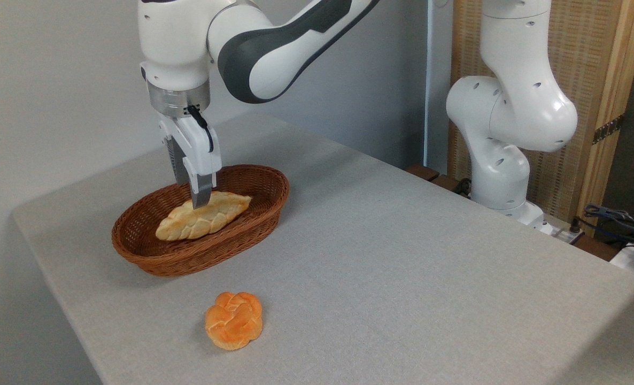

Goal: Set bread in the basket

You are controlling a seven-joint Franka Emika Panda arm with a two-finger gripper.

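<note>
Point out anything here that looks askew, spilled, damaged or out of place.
Nothing stands out. The braided bread lies whole inside the basket, which sits level on the table. The gripper is at the loaf's top. The small round bun sits apart on the cloth, intact. No spills show.

Glossy white arm (509, 107) (grey joint panels, black cable)

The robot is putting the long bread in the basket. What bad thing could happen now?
The gripper is right at the braided loaf, which lies inside the basket. If the fingers have not let go, lifting might drag the loaf back out. The gripper could also bump the basket's rim going up and shove it. The small round bun on the table looks safely apart.
</note>
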